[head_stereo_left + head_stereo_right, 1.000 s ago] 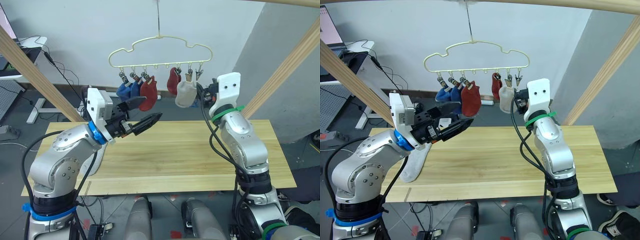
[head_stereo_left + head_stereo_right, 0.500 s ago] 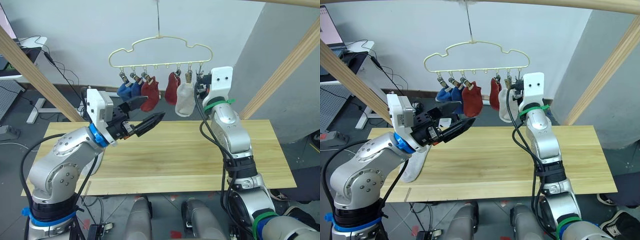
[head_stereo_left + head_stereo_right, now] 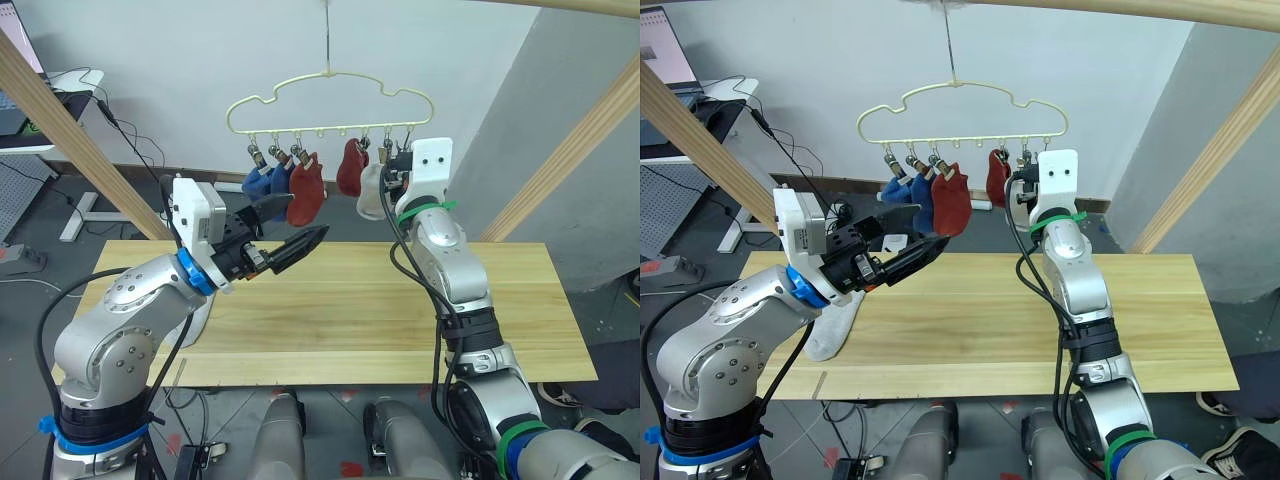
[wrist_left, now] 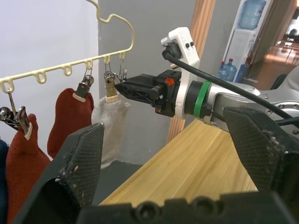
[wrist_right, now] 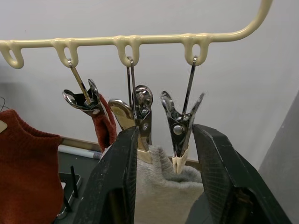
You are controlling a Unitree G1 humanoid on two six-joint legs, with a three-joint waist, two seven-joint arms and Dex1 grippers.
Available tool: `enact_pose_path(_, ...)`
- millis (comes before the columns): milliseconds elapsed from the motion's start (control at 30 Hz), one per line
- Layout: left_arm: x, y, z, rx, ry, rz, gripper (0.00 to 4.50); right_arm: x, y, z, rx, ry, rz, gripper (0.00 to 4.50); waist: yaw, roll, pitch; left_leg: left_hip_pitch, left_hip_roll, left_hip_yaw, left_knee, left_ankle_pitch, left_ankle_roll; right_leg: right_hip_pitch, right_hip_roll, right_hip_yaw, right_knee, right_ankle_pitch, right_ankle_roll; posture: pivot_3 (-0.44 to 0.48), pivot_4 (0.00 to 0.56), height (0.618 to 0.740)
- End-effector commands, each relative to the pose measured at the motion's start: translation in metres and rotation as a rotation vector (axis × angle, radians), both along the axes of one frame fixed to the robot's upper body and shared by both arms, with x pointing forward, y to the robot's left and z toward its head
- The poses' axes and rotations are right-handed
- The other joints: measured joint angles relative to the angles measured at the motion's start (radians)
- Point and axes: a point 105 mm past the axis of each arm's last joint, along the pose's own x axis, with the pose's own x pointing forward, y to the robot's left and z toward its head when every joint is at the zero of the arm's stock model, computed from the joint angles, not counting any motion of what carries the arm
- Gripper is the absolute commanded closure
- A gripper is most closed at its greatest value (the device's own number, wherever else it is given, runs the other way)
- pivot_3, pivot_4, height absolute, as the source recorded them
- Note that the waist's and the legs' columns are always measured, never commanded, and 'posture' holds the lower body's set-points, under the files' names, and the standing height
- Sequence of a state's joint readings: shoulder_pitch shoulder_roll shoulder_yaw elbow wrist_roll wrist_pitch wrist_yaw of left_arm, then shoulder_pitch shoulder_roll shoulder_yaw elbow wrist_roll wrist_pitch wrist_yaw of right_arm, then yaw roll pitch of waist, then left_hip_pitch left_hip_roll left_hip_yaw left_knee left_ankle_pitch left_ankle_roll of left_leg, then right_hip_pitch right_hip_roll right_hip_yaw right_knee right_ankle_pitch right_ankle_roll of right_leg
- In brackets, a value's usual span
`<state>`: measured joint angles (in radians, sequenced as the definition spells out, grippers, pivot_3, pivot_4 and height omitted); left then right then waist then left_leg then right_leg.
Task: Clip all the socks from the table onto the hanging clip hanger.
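Note:
The pale-yellow clip hanger [image 3: 330, 92] hangs above the table's [image 3: 400, 320] far edge. Two blue socks [image 3: 263, 180], two rust-red socks [image 3: 305, 190] [image 3: 349, 168] and one light grey sock [image 3: 372, 192] hang from its clips. Another grey sock [image 3: 833, 328] lies at the table's left end, partly behind my left arm. My right gripper [image 5: 170, 177] is open at the hanger's right end, its fingers either side of an empty clip [image 5: 180, 133], right beside the hung grey sock [image 5: 159, 186]. My left gripper [image 3: 290, 227] is open and empty, just below the left-hand socks.
Slanted wooden poles [image 3: 60, 120] [image 3: 575, 140] of the frame stand at either side of the table. A desk with cables [image 3: 65, 85] is at the back left. Water bottles [image 4: 254, 14] stand far behind.
My right gripper has come down a little and moved left, to the hanger's end clips. The hanger has swung slightly. My left gripper has stayed put.

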<state>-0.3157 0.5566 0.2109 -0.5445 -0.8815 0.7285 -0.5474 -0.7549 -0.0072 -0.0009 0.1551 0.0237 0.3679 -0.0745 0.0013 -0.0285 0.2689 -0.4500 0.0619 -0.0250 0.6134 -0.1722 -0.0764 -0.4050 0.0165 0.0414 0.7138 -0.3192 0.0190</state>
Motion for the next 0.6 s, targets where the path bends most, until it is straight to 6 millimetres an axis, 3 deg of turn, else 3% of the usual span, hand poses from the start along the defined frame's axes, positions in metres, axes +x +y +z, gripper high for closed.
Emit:
enact_pose_path(33, -0.008, -0.0023, 0.0087, 0.005, -0.046, -0.016, 0.0, -0.0001, -0.0063, 0.0184, 0.027, -0.061, -0.031, 2.61, 0.0, 0.0, 0.0, 0.0, 0.0, 0.0, 0.0, 0.0, 0.0, 0.0, 0.0, 0.0, 0.0, 0.0, 0.0, 0.137, 0.237, 0.74)
enact_pose_path(600, -0.0065, -0.0042, 0.0081, 0.012, -0.045, -0.019, 0.0, 0.0077, -0.0064, 0.0258, 0.029, -0.074, -0.054, 2.61, 0.001, 0.0, 0.0, 0.0, 0.0, 0.0, 0.0, 0.0, 0.0, 0.0, 0.0, 0.0, 0.0, 0.0, 0.0, 0.141, 0.237, 0.74)
